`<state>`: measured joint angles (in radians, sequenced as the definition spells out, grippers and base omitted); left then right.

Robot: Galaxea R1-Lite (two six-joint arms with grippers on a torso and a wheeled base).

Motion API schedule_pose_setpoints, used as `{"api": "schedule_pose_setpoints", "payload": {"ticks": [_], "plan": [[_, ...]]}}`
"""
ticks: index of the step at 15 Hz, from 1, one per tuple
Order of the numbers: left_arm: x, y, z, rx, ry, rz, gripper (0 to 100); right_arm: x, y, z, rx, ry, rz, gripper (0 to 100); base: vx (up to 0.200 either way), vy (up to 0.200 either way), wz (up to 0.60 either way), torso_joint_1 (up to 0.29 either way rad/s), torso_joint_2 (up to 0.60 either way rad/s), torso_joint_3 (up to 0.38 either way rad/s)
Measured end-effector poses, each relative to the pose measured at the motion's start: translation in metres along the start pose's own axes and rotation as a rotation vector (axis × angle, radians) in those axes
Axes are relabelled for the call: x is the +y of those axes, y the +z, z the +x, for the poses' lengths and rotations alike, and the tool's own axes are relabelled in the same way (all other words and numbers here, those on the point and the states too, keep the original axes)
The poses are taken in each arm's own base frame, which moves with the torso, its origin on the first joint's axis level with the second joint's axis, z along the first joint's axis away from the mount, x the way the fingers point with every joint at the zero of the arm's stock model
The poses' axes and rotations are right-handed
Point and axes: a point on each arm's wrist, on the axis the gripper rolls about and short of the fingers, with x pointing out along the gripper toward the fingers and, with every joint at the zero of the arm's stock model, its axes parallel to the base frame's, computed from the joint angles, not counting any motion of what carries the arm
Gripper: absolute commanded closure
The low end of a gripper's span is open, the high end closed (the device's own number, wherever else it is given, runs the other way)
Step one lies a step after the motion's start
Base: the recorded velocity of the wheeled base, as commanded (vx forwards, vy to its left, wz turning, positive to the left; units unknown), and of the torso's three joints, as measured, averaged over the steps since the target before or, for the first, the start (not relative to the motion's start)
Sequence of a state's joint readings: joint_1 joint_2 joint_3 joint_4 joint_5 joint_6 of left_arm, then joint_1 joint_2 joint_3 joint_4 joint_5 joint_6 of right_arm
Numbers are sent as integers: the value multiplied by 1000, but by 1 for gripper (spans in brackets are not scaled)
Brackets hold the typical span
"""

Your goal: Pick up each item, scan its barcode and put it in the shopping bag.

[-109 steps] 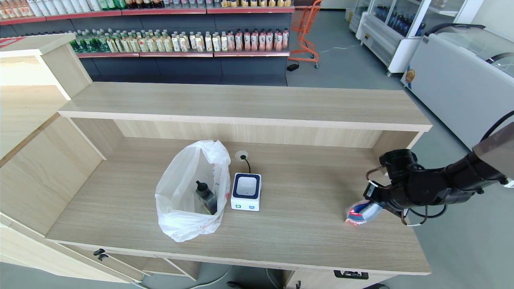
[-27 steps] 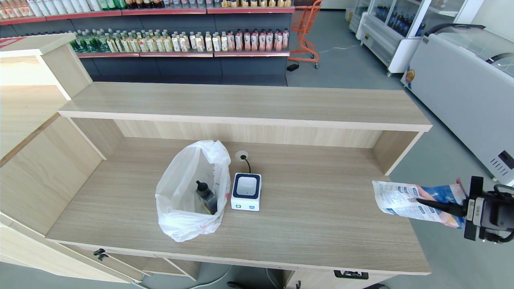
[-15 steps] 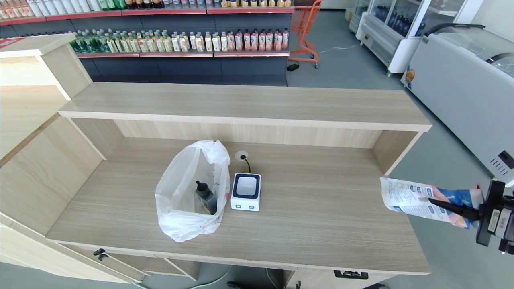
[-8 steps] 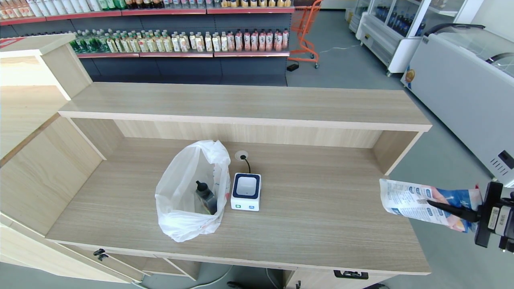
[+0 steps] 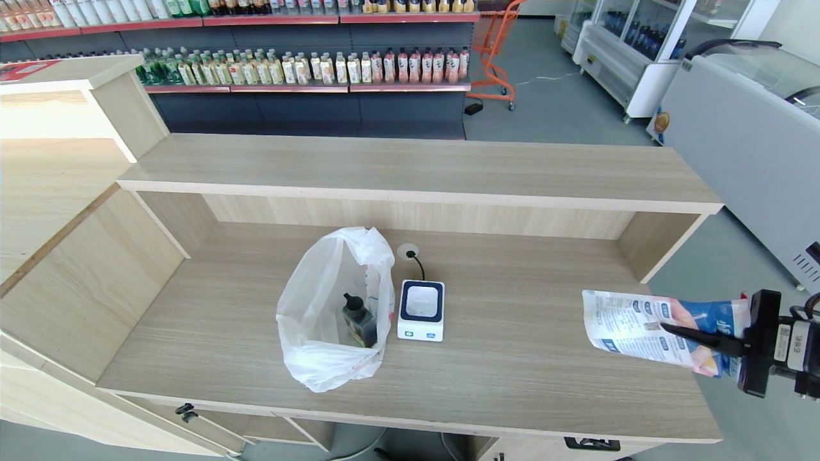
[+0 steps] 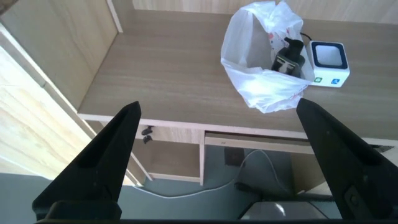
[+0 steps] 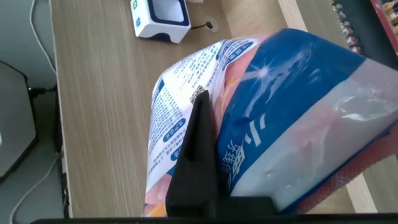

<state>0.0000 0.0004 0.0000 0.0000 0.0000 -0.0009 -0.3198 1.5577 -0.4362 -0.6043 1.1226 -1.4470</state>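
One blue-and-white pouch (image 5: 624,320) pinched in right gripper (image 5: 669,330), lifted in air at right end of desk (image 5: 512,365), printed side up, well apart from scanner. One white scanner (image 5: 421,309) mid-desk, cable at its back, just beside one white shopping bag (image 5: 307,301) standing with mouth open. One dark bottle (image 5: 359,320) upright inside bag. Other side: left gripper (image 6: 219,106) spread wide, off desk's near edge, bag end.

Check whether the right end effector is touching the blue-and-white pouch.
Touching. Head view: the right end effector clamps the pouch, a finger lying across it, clear of the counter; right wrist view agrees.
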Motion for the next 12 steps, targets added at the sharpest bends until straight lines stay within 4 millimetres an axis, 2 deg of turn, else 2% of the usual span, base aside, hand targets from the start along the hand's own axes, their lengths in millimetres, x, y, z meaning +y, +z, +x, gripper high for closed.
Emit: {"api": "schedule_pose_setpoints", "payload": {"ticks": [8,12], "plan": [[0,0,0,0,0,0,0,-12,-5,18,-46,25,-2,100,0,200,0,3,4,1],[0,0,0,0,-1,3,0,-21,-8,21,-51,16,22,100,0,0,0,0,0,0]]}}
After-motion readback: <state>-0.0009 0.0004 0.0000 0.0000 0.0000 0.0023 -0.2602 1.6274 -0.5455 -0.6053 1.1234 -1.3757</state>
